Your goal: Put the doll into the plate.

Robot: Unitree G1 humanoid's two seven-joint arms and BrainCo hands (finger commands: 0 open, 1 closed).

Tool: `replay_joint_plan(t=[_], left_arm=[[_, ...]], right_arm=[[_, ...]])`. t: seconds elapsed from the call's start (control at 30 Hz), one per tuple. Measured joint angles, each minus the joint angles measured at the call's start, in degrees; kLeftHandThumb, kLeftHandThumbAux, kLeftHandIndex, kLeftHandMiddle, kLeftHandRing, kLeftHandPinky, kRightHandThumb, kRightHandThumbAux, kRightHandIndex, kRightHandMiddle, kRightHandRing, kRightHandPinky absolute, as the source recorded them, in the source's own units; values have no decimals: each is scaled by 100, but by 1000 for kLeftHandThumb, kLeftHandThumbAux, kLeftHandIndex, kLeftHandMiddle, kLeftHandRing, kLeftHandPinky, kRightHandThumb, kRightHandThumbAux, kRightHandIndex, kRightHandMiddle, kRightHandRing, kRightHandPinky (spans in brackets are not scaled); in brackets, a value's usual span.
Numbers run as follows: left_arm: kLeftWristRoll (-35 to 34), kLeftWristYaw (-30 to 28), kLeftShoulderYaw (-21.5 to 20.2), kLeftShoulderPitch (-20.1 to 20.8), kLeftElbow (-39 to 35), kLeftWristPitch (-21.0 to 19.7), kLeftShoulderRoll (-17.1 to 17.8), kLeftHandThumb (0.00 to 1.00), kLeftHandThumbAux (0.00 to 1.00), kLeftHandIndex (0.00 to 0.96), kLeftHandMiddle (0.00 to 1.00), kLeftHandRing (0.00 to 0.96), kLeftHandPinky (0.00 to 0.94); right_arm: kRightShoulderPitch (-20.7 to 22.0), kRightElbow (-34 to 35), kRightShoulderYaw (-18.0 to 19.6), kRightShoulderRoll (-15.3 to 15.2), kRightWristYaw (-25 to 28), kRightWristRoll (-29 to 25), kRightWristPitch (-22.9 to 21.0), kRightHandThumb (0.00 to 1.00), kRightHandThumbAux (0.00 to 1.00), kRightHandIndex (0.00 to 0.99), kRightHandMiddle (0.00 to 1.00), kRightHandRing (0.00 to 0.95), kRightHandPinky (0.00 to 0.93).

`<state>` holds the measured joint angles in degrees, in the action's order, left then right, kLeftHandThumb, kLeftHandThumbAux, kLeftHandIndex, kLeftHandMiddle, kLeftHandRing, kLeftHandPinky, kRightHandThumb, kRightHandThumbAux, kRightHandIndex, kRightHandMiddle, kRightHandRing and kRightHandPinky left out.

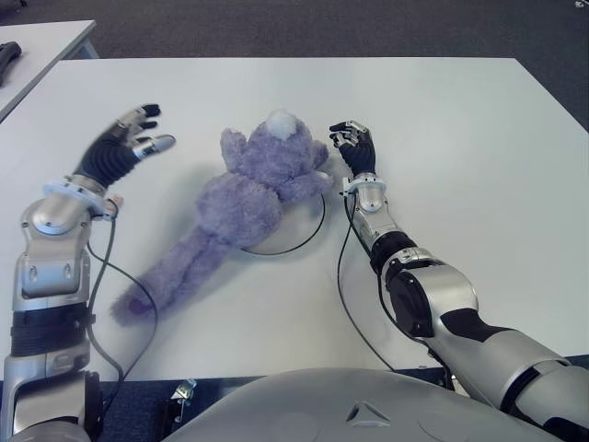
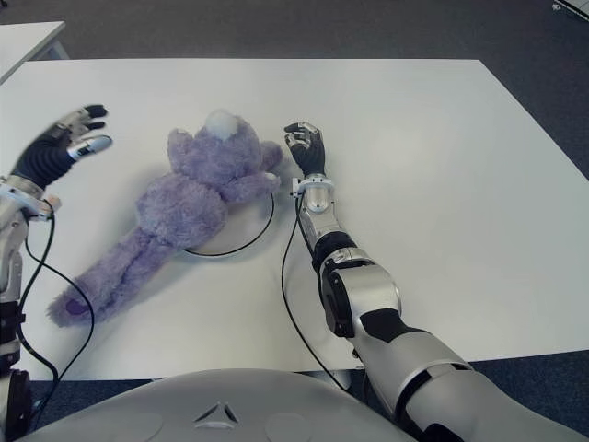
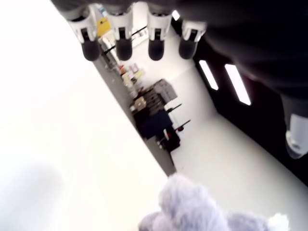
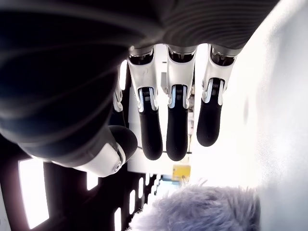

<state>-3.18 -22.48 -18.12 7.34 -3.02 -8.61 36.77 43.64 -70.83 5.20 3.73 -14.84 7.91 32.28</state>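
While doll [image 1: 241, 204] sprawls across plate [image 1: 311, 230] on table [image 1: 460, 138], left hand [image 1: 124, 143], right hand [image 1: 354, 147] flank it, fingers spread, empty.

Fuzzy purple doll [image 1: 241, 210] sprawls across the thin-rimmed plate [image 1: 310, 232].

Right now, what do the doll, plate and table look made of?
Doll: soft plush fabric, long fuzzy purple pile, white tuft on the head. Plate: mostly hidden under the doll; only a thin dark rim shows, white inside, so the material is unclear. Table: smooth, hard, matte white top, probably laminate.
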Motion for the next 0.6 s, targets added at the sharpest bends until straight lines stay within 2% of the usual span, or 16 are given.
replay_joint_plan(t=[0.27,0.6], left_arm=[[-90,115,-288,231,930,644,-10,0,432,0,48,17,0],[-236,314,-416,378,1647,906,-107,0,431,0,54,21,0]], right_arm=[[1,0,-3,-4,0,1,0,685,736,413,367,362,346],[1,0,0,-1,2,0,0,685,737,413,370,362,344]])
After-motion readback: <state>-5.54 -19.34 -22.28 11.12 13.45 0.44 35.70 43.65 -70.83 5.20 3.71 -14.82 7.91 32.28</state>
